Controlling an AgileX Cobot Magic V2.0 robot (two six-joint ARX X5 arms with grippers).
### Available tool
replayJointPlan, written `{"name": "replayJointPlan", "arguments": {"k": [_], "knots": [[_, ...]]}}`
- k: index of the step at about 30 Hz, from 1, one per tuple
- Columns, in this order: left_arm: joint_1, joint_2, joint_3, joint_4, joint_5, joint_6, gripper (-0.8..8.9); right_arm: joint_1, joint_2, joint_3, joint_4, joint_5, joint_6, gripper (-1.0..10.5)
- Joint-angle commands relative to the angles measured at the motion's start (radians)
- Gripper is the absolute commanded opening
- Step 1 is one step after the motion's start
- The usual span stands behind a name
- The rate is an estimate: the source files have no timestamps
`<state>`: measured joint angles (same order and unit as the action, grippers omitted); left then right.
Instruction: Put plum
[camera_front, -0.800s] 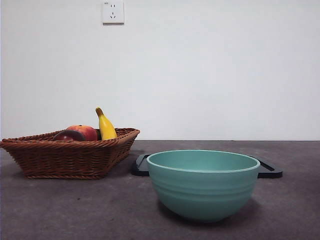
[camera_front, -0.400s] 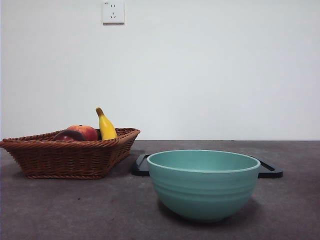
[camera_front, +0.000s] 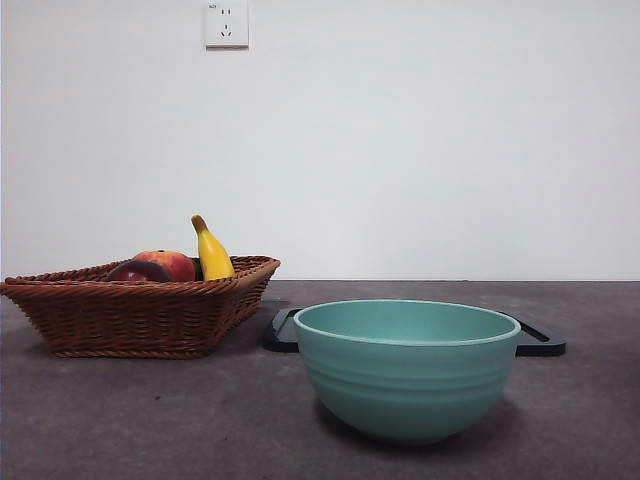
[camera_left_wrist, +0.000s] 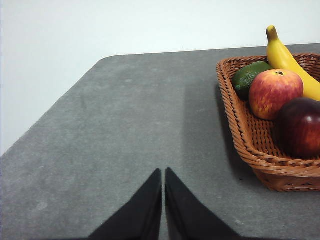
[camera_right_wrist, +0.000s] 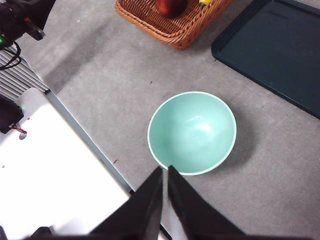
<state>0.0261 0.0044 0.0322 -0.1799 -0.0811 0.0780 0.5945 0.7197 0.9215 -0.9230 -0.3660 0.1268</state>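
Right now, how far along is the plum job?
Nothing looks done yet. The plum lies in the wicker basket beside the red-orange fruit, the banana and a green fruit. Nothing is in hand: the left gripper hangs shut over bare table beside the basket, and the right gripper hangs shut high above the teal bowl. Left: reaching, grasping and placing the plum.

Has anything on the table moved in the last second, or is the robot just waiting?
Nothing visibly changed. The dark maroon plum lies as before in the brown wicker basket beside the red-orange fruit and yellow banana. The teal ceramic bowl and black tray have not shifted, and no arm appears in the front view.
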Motion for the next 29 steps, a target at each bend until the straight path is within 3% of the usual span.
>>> {"name": "replayJointPlan", "arguments": {"k": [1,9,14,21,29], "knots": [[0.002,-0.001,-0.021,-0.007,-0.005,-0.009,0.08,0.005,0.003,0.016,0.010,0.000,-0.011,0.1],[0.002,-0.001,-0.021,-0.007,-0.005,-0.010,0.08,0.005,0.003,0.016,0.012,0.001,-0.012,0.1],[0.002,-0.001,-0.021,-0.007,-0.005,-0.010,0.08,-0.028,-0.013,0.014,0.053,0.055,-0.108,0.1],[0.002,-0.001,-0.021,-0.007,-0.005,-0.010,0.08,-0.286,-0.134,-0.101,0.306,0.079,-0.169,0.1],[0.002,-0.001,-0.021,-0.007,-0.005,-0.009,0.08,-0.552,-0.340,-0.379,0.628,0.082,-0.233,0.1]]}}
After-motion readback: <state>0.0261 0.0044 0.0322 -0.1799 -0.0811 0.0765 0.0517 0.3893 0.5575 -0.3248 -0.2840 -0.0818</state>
